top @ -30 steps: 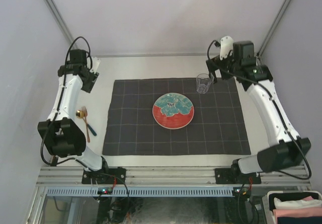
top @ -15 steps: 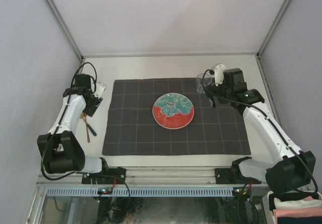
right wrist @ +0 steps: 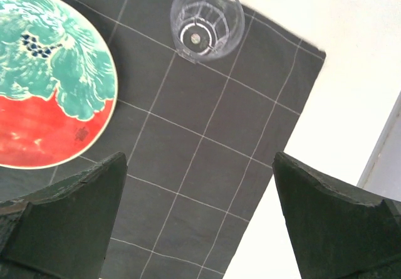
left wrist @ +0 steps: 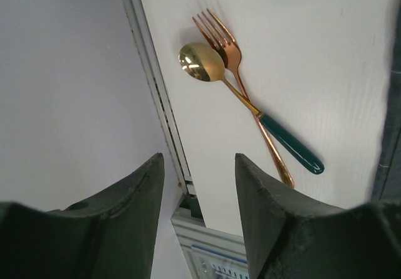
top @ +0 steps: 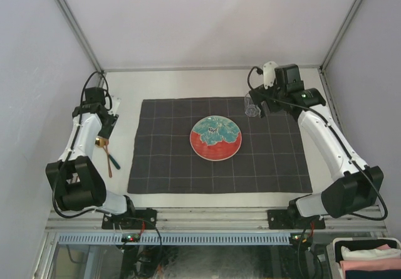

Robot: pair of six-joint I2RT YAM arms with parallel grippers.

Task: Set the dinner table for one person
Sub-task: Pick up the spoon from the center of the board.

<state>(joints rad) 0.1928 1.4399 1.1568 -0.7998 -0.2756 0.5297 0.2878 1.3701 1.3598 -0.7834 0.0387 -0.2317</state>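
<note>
Table (top: 188, 81): off-white, railed in grey, spanning the whole work area beneath everything listed. Done, judging by the layout: cloth (top: 163, 166) spread flat mid-table; plate (top: 215, 138), red and teal, at centre of cloth; glass (right wrist: 207, 21) upright at 1 o'clock of plate, near the cloth's far right corner. Left to do, by the same judgement: fork (left wrist: 219, 37) and spoon (left wrist: 199, 63), lying crossed and touching on bare table at 9 o'clock of plate, just off the cloth's left edge, not yet set beside plate. Overall, probably past halfway. Left gripper (left wrist: 197, 166): jaws partly apart, nothing between them, touching nothing; hanging over bare table at 12 o'clock of the fork and spoon, both in plain sight of its wrist camera. Right gripper (right wrist: 199, 163): jaws spread wide, empty; in the air at 3 o'clock of glass, close by but apart from it.
</note>
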